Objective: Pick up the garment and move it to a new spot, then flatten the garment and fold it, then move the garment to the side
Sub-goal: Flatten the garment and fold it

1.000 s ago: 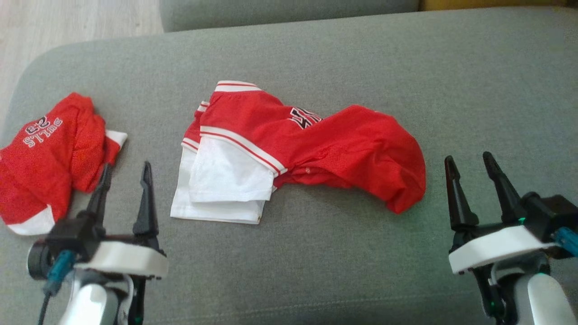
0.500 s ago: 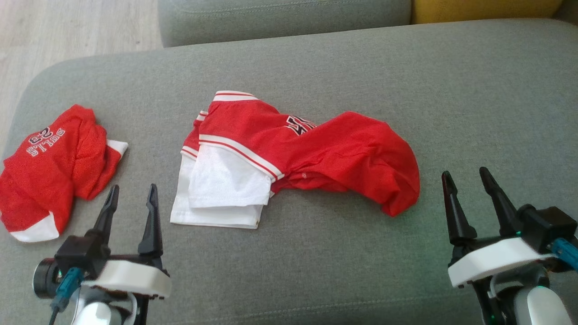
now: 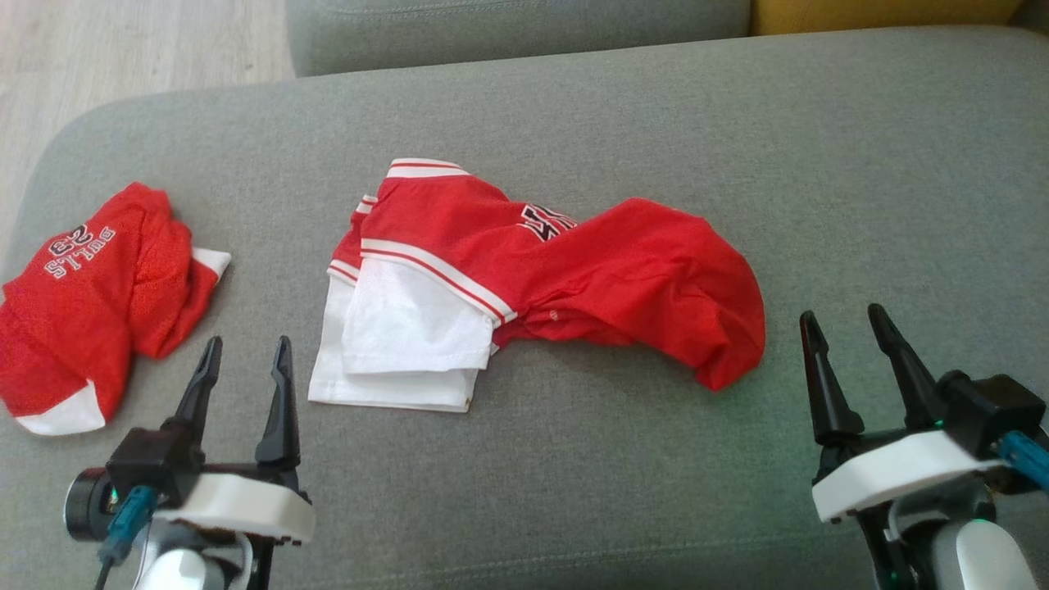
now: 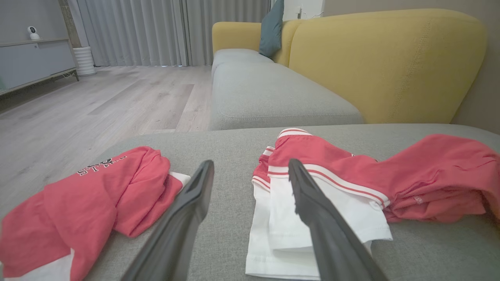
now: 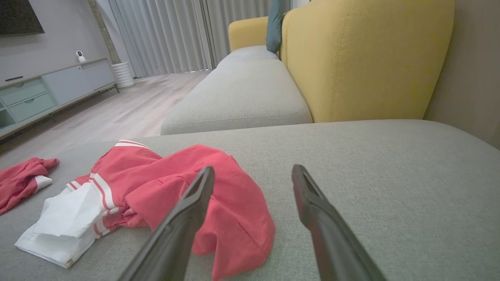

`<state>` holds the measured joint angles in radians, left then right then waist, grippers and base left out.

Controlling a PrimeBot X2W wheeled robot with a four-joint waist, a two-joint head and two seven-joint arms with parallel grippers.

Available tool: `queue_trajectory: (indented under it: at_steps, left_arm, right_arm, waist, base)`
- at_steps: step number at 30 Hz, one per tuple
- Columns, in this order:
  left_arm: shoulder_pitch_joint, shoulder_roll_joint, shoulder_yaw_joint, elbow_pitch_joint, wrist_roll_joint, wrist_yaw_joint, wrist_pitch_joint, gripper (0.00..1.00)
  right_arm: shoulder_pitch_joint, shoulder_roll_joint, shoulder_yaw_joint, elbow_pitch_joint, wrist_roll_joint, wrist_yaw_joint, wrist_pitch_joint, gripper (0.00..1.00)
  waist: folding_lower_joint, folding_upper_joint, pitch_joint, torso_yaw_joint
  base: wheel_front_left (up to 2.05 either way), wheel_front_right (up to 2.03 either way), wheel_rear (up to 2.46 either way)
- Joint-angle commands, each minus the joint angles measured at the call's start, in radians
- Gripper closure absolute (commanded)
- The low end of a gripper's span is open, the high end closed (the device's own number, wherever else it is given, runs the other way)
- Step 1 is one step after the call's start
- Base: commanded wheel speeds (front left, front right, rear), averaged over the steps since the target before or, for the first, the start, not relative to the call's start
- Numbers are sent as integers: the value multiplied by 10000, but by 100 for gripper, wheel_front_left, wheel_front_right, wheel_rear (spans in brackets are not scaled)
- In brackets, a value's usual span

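Now, far on the left, a small red shirt [image 3: 90,287], all bunched up on the grey couch seat [image 3: 574,492], white letters upside down. Just below and to the right of it, the left claw [image 3: 249,342], dark fingers spread wide, holding nothing, hanging over bare seat. Tips close to the shirt's edge but not touching.

Next, up and to the right of that claw, the red and white clothing [image 3: 574,270], lying in the middle of the seat. White folded part at the near left corner, close to the left claw's right finger, with a gap between. Red part crumpled and stretched off to the right, black marks on top. Red end near the right claw [image 3: 842,313], a bit to its left, not touching.

Right claw also spread wide and empty, over bare seat. Far back, more grey couch with a yellow back [image 4: 383,58], and wood floor [image 4: 97,105] on the left.
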<state>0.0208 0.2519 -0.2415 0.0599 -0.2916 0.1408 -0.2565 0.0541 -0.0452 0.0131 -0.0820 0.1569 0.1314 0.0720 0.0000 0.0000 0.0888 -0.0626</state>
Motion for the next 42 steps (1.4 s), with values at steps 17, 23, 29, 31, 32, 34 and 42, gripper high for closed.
queue_trajectory:
  at_steps: [17, 23, 29, 31, 32, 34, 42]
  left_arm:
    - [-1439, -7, 233, -265, 320, -328, -53, 0]
    - [-1788, -160, 237, -135, 427, -536, -53, 0]
    - [-1935, -320, 312, -16, 536, -676, -53, 0]
    - [-1959, -350, 341, -8, 584, -720, -53, 0]
    - [-1972, -365, 361, -7, 606, -742, -53, 0]
    - [-2000, -407, 426, -7, 673, -793, -53, 0]
    - [-2157, -580, 581, -18, 825, -943, -53, 0]
  right_arm:
    - [-1493, -51, -469, 2578, 307, -7, 812, 0]
    - [-2162, -51, -317, 3830, 391, -7, 1112, 0]
    - [-2439, -51, -94, 4654, 624, -7, 1476, 100]
    - [-2477, -51, -154, 4594, 575, -7, 1412, 100]
    - [-2495, -51, -222, 4491, 499, -7, 1350, 100]
    - [-2570, -173, -579, 4048, 155, -7, 1240, 100]
    - [-3218, -1539, -1625, 3260, -506, -7, 1557, 100]
  waist:
    - [0, 0, 1197, 567]
    - [0, 0, 1530, 741]
    - [0, 0, 1633, 821]
    - [0, 0, 1664, 827]
    - [0, 0, 1678, 825]
    - [0, 0, 1727, 799]
    - [0, 0, 1946, 829]
  base:
    - [0, 0, 0]
    - [0, 0, 0]
    - [0, 0, 0]
    - [0, 0, 0]
    - [0, 0, 0]
    - [0, 0, 0]
    - [0, 0, 0]
